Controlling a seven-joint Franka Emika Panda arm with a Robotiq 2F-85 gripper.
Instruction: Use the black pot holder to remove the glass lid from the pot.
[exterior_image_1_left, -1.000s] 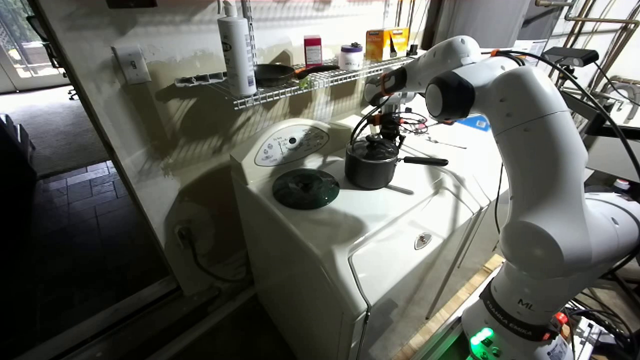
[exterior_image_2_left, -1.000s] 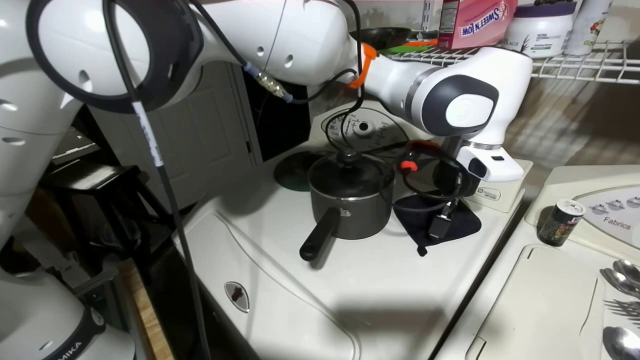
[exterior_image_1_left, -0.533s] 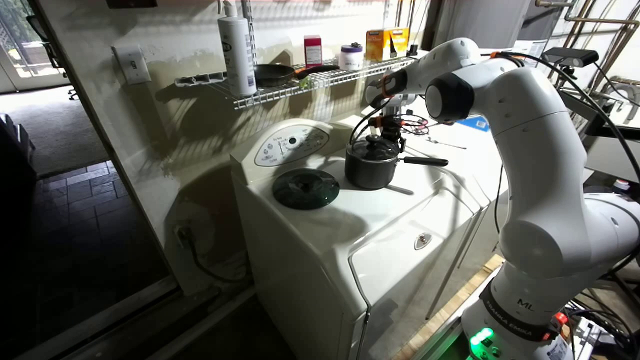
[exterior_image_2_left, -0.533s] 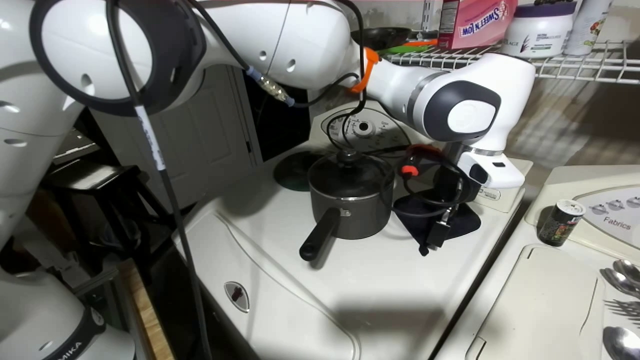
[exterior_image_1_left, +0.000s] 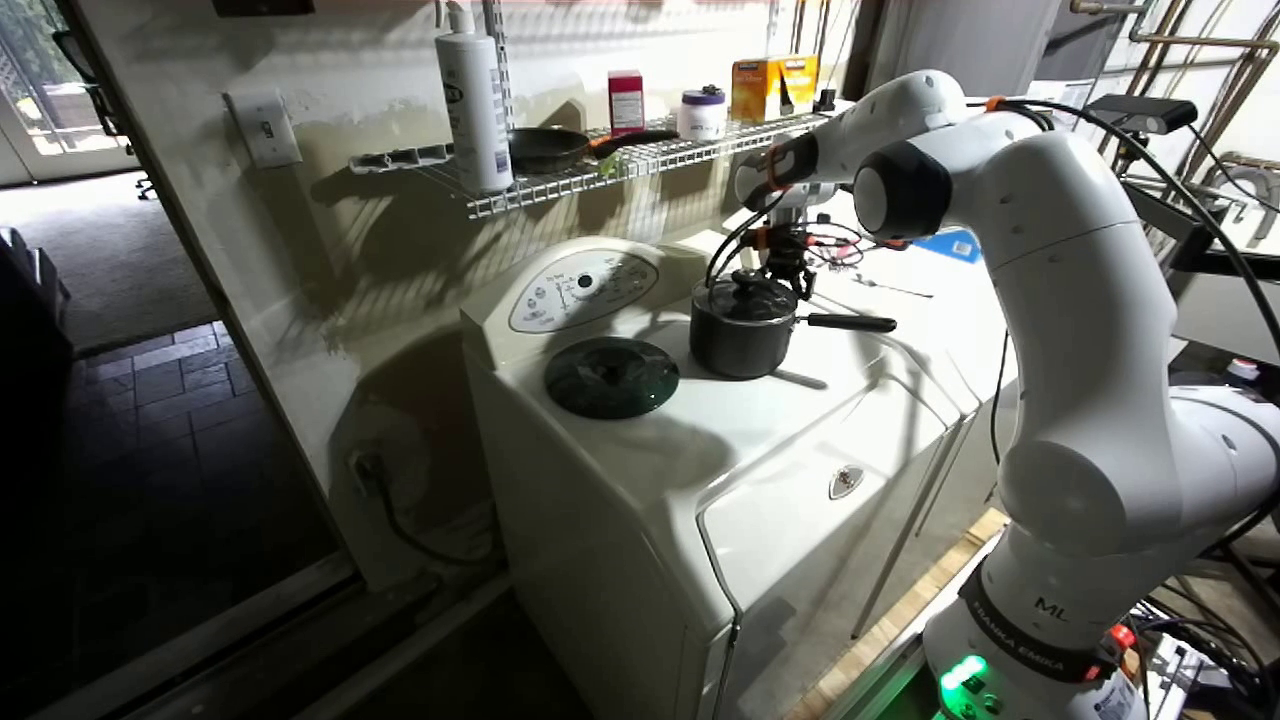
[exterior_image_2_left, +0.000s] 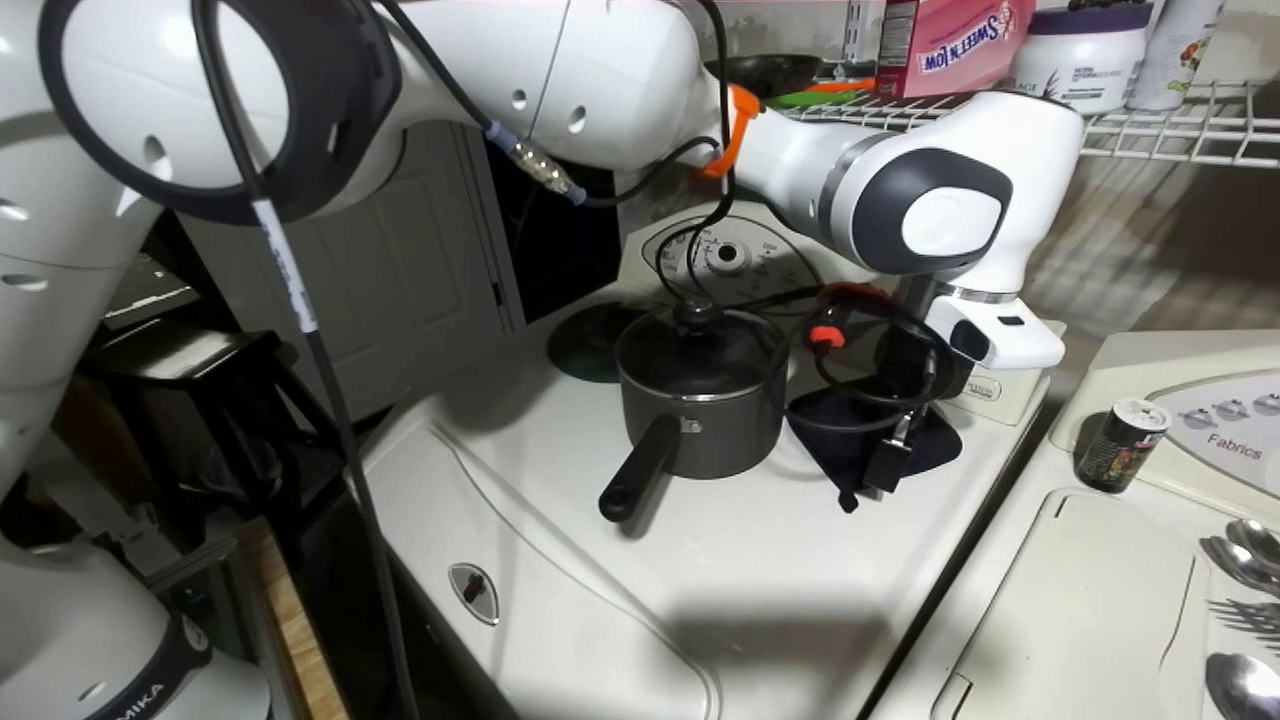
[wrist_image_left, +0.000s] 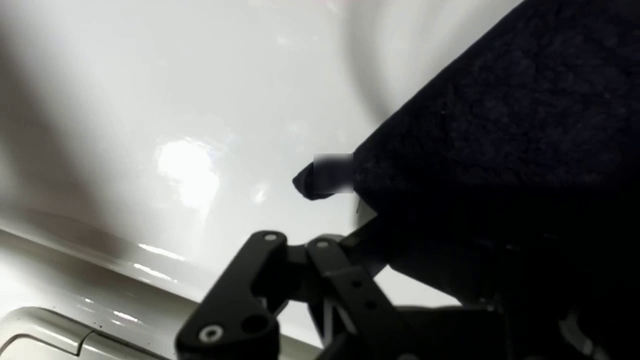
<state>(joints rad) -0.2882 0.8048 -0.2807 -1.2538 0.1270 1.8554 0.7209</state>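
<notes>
Glass lid sitting on the pot, dark green disc flat beside it, there's the gripper just behind the pot, wire shelf higher up behind

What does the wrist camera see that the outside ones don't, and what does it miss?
Only the wrist view: a round silver screw and mottled cloth texture, up close.

In both exterior views only: the round see-through glass lid on the round dark grey metal pot, and the flat dark green disc.

Shared: the glossy white machine top, the black pincer, and, in an exterior view, the floppy black fabric pot holder.
</notes>
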